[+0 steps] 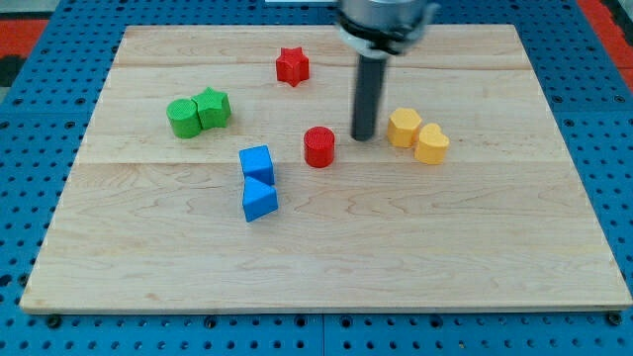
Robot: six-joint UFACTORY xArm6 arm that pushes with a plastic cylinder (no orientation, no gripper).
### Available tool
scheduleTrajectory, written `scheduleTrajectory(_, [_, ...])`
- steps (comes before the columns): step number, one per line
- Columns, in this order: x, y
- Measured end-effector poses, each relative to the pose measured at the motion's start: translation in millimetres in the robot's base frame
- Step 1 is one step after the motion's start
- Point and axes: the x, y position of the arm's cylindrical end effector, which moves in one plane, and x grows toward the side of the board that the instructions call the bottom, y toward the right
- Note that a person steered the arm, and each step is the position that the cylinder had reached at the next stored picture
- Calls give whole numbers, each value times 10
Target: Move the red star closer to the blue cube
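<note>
Up near the bench's (554,247) top edge, a little left of its middle, sits the red star (292,66), alone and untouched. The blue cube (256,162) lies well below it, toward the bench's centre, with a second blue block (260,200) (its shape is harder to read — wedge-like) touching its lower side. My tip (364,135) rests on the wood right of centre, between the red cylinder (319,146) and a yellow block (404,128), near both yet touching neither; it stands well apart from the star. A yellow heart-shaped block (431,143) touches that yellow block on the right. Toward the left edge, two green blocks — a rounded one (183,118) and a star-like one (213,107) — sit pressed together. No hand exists on this rod, so nothing is grasped.
</note>
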Motion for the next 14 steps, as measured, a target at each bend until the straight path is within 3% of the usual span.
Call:
scheduleTrajectory(2, [515,-116])
scheduleTrajectory(3, [529,-116])
scheduleTrajectory(4, [282,-37])
scheduleTrajectory(5, [-598,-220])
scheduleTrajectory(6, [-1060,-230])
scheduleTrajectory(9, [-1645,-532])
scheduleTrajectory(13, [-180,-824])
scheduleTrajectory(14, [-396,-949])
